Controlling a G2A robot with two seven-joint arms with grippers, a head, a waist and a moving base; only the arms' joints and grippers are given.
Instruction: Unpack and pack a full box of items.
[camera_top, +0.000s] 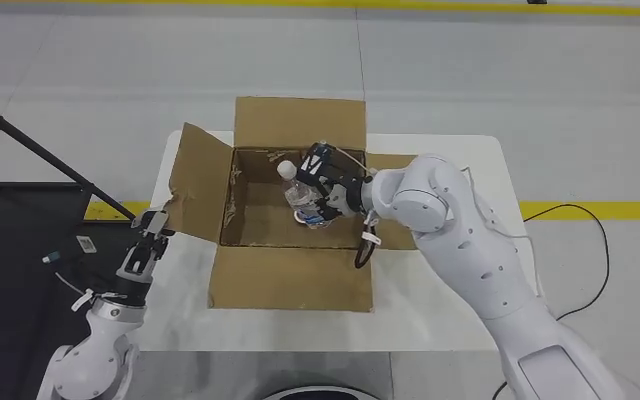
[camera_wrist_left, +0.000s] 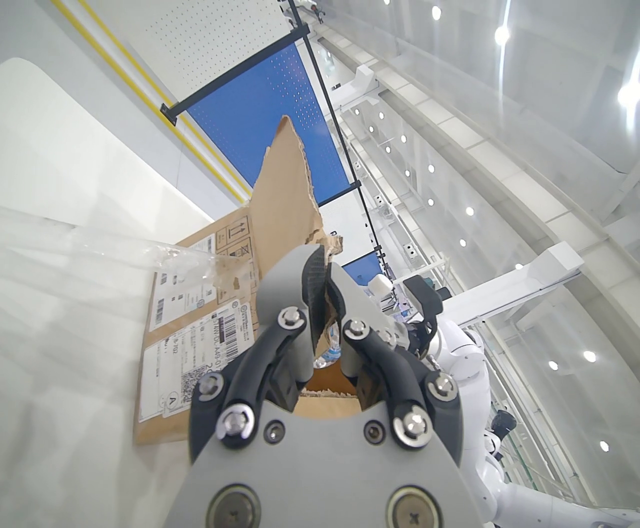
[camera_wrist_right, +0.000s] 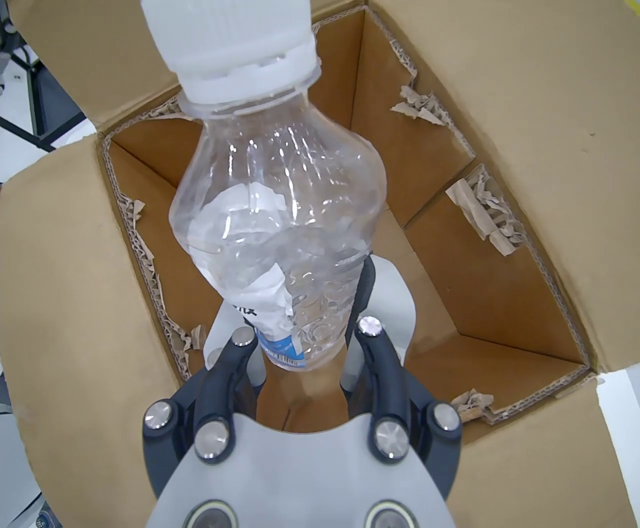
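Clear plastic water bottle with a white cap and torn white-and-blue label (camera_wrist_right: 280, 215): hangs in the opening of the brown cardboard box (camera_top: 300, 122), cap towards the far wall. Pinched low on its body by the right gripper (camera_wrist_right: 302, 320), one finger on either side. Box stands on the white table (camera_top: 440, 300), all four flaps folded outward, ragged corrugated shreds along the inner rim. Left flap (camera_top: 200, 180) gripped at its torn outer corner by the left gripper (camera_wrist_left: 325, 280), pads pressed together on the cardboard. Crumpled clear plastic film (camera_wrist_left: 150, 250) just beside the box's labelled side
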